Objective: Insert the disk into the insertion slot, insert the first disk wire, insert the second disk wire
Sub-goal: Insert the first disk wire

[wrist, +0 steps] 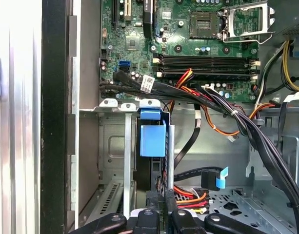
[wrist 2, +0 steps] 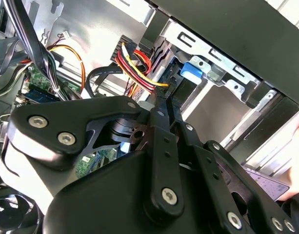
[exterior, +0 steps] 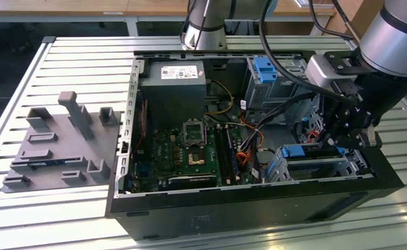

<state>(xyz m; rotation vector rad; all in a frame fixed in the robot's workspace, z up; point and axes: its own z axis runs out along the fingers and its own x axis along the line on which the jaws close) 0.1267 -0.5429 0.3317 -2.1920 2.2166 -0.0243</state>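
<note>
No print I can read.
The white label (exterior: 179,72) on the power supply (exterior: 172,101) and the cable tag (wrist: 148,83) carry lettering too small for me.

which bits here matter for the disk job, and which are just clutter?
Job:
- disk, blue carrier, in the insertion slot
- red-yellow wire bundle
- pincer, close to that bundle

Lying about:
- grey fixture tray beside the case
- power supply
- taller bay with blue latch
- motherboard
</note>
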